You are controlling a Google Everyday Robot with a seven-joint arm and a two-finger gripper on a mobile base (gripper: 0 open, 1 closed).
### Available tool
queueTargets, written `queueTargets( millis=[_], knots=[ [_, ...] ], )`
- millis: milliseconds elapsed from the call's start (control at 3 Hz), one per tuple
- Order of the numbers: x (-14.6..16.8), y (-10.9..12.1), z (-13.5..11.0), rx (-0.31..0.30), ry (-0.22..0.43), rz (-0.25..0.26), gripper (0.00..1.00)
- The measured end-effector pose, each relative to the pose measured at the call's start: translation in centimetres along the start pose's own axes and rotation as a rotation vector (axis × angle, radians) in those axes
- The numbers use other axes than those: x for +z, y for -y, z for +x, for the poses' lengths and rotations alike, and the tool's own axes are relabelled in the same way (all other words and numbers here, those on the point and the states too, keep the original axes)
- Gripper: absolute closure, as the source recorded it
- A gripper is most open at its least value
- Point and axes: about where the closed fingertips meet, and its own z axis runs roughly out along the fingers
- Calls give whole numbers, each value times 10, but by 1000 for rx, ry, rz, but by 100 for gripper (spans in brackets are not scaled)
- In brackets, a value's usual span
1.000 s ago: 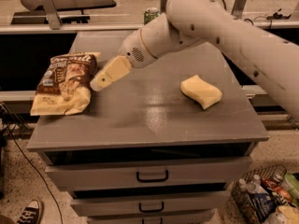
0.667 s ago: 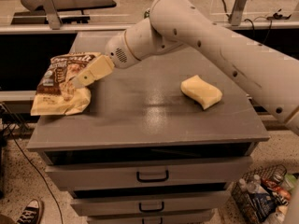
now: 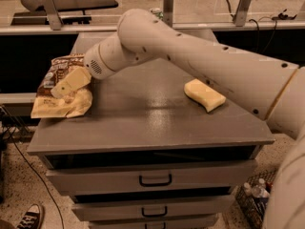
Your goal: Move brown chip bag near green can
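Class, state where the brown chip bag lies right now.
In the camera view, the brown chip bag lies at the left edge of the grey cabinet top, with the gripper over it.

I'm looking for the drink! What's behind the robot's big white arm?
Only the top of the green can peeks above the arm; the rest is covered. The gripper is at the left, over the brown chip bag.

It looked like a robotics lab: a grey drawer cabinet (image 3: 143, 123) served as the workbench, glass partitions (image 3: 202, 4) on metal posts (image 3: 167, 6) stood behind it, and the floor (image 3: 16, 192) was speckled. The gripper (image 3: 69, 82) hung over the brown chip bag (image 3: 52, 106) at the cabinet's left edge.
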Motion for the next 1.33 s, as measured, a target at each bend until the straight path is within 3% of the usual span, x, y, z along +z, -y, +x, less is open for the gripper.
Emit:
queueTargets(
  millis=[667, 1000, 1333],
  knots=[
    [19, 18, 11, 26, -18, 96, 49],
    [10, 30, 16, 29, -14, 144, 70],
    [-20, 44, 15, 15, 12, 206, 94]
  ],
)
